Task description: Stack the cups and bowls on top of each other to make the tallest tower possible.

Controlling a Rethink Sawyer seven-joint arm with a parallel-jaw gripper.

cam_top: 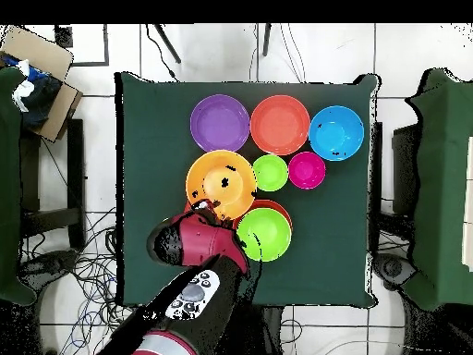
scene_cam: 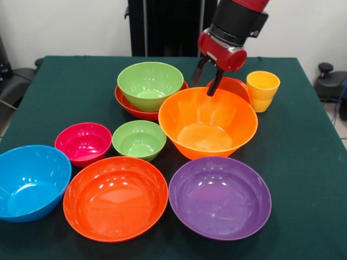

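Two stacked: only a lime green bowl [scene_cam: 150, 84] sits inside a wide red-orange bowl [scene_cam: 126, 103] at the back of the table [scene_cam: 303, 162], and that is all the tower there is
Big orange bowl [scene_cam: 207, 122]: stands alone on the cloth, just beside that short stack, not on it yet
Gripper [scene_cam: 208, 77]: its two dark fingers are spread fully open, one each side of the orange bowl's back rim, it looks like; I judge it is about to pinch the rim, but it holds nothing that I can see
Cups: two yellow-orange cups [scene_cam: 262, 90], one in the other, stand to the side, with a small red-orange bowl [scene_cam: 234, 86] half hidden behind the big orange one
Still loose: blue bowl [scene_cam: 30, 181], pink bowl [scene_cam: 83, 142], small green bowl [scene_cam: 139, 139], flat orange-red bowl [scene_cam: 115, 197], purple bowl [scene_cam: 219, 196]
How far: just started, I think, with most bowls left to stack
Look and feel: all shiny, smooth plastic, round, with thin rims and sloping sides, so they slip into each other; the table has a soft dark green cloth
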